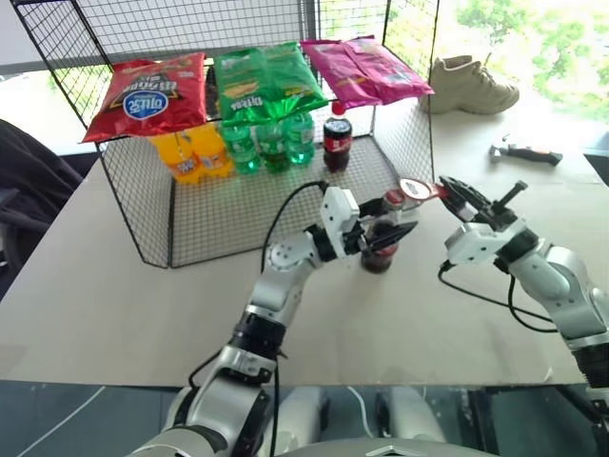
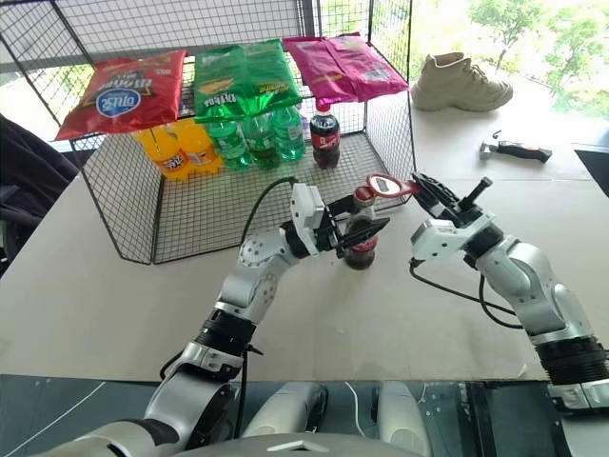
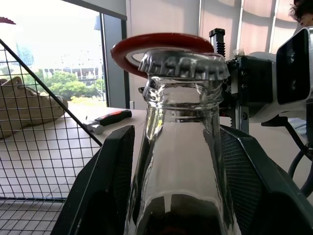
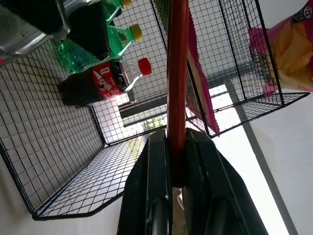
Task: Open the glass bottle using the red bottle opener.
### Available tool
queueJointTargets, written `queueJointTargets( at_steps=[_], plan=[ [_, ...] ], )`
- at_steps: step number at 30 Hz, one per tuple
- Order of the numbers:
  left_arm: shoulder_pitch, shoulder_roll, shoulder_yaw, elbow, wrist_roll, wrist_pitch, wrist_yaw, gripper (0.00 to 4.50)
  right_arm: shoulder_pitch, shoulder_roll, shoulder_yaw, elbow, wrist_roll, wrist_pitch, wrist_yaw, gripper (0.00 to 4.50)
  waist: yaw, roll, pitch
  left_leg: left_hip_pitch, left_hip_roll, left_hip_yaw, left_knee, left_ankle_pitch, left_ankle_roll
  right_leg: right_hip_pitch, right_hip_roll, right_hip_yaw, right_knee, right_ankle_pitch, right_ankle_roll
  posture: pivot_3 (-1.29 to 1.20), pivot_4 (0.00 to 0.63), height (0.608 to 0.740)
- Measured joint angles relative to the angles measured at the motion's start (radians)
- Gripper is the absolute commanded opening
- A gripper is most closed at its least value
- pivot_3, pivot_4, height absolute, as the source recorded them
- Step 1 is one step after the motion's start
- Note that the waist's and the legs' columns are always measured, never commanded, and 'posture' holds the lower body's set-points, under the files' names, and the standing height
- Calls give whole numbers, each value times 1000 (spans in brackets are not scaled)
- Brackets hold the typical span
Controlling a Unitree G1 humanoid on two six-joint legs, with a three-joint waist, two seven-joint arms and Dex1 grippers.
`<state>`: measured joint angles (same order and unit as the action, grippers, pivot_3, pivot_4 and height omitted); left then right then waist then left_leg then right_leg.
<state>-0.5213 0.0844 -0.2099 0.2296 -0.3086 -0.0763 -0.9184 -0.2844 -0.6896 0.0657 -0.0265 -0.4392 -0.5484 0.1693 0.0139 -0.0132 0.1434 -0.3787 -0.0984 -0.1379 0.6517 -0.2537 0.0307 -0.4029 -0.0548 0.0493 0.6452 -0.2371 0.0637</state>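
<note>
The glass bottle (image 1: 381, 243) stands upright on the table (image 1: 114, 295), just in front of the wire basket (image 1: 190, 224), neck up, crown cap (image 3: 183, 66) still on. The left gripper (image 1: 385, 238) clasps it, 1 black finger (image 3: 100, 188) on each side of the neck. The right gripper (image 1: 455, 195) pinches the handle of the red bottle opener (image 1: 416, 189) between its 2 closed fingers (image 4: 156, 196). The opener lies roughly level, its long axis running from the gripper toward the bottle, its ring head just to the right of the cap
</note>
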Motion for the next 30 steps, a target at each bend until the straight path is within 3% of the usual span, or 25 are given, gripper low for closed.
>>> queueJointTargets(
  at_steps=[8, 22, 30],
  plan=[
    [0, -1, 0, -1, 0, 1, 0, 2553, 54, 108, 5, -89, 43, 70, 44, 0, 0, 0, 0, 0, 0, 0, 0, 0, 0, 0, 0, 0, 0, 0, 0, 0, 150, 732],
    [0, -2, 5, 10, 1, 1, -2, 2553, 98, 113, 26, -106, 14, 88, 70, 0, 0, 1, -2, 3, 0, 0, 0, 0, 0, 3, 0, 0, 0, 0, 0, 0, 150, 732],
    [1, -2, 5, 16, 1, 1, -1, 2553, 79, 111, 36, -90, -53, 75, 42, 0, 0, 1, -2, 14, 0, 0, -2, -3, 5, 14, 0, 0, 0, -1, 0, 0, 150, 732]
  ],
)
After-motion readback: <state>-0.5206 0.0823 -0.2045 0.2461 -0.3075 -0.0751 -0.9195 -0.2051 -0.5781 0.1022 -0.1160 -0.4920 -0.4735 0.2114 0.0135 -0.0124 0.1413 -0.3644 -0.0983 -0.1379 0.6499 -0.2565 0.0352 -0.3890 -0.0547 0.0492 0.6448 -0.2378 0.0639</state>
